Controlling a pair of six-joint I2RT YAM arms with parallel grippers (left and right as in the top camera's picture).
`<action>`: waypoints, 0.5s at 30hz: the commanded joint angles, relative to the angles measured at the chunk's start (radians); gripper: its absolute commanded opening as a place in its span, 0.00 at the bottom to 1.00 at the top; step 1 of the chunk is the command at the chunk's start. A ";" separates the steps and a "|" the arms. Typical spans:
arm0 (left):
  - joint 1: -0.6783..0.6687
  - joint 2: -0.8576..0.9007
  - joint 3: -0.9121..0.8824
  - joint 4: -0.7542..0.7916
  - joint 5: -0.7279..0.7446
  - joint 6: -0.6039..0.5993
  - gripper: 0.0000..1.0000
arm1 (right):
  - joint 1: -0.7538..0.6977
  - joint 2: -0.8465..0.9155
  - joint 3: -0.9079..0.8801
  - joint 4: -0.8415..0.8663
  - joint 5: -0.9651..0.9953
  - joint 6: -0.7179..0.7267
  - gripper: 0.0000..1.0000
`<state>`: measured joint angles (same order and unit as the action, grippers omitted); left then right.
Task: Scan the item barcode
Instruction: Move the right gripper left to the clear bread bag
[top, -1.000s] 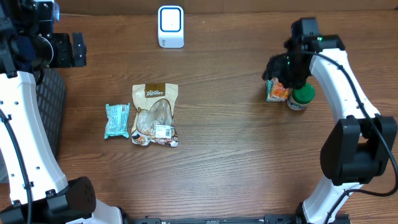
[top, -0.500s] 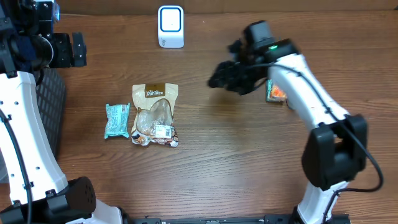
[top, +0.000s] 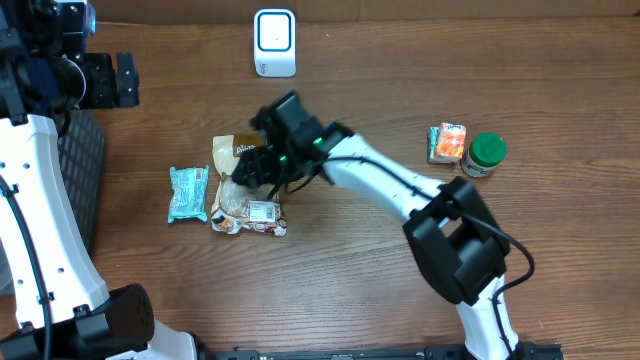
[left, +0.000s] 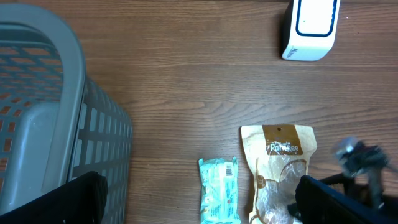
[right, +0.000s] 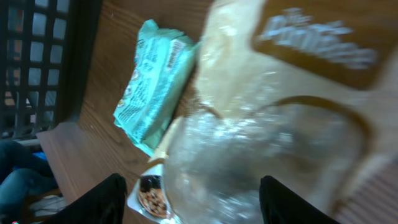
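A tan snack pouch (top: 243, 150) lies flat at the table's left centre, a white barcode label (top: 262, 210) near its lower end. My right gripper (top: 262, 166) hovers just over it, open. In the right wrist view its two dark fingers (right: 99, 202) straddle the pouch's clear window (right: 261, 155) without pinching it. The white scanner (top: 274, 42) stands at the back edge, also in the left wrist view as the scanner (left: 311, 28). My left gripper (top: 100, 80) hangs open and holds nothing at the far left, above the basket; its view shows the pouch (left: 280, 168) below.
A teal snack packet (top: 188, 193) lies just left of the pouch. A grey mesh basket (top: 80, 165) stands at the left edge. An orange carton (top: 447, 143) and a green-lidded jar (top: 484, 155) sit at the right.
My right arm has swung left from the carton and jar across the table to over the pouch. The left arm has not moved.
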<state>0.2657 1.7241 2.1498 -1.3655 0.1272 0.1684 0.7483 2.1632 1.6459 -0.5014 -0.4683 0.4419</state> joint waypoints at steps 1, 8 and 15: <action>0.002 -0.002 0.020 0.001 -0.001 0.019 1.00 | 0.034 0.007 -0.004 0.024 0.099 0.008 0.64; 0.002 -0.002 0.020 0.001 -0.001 0.019 1.00 | 0.077 0.016 -0.004 0.061 0.135 0.007 0.63; 0.002 -0.002 0.020 0.001 -0.001 0.019 0.99 | 0.110 0.065 -0.004 0.097 0.135 0.007 0.64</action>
<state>0.2657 1.7241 2.1498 -1.3655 0.1272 0.1684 0.8383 2.1956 1.6459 -0.4126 -0.3481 0.4446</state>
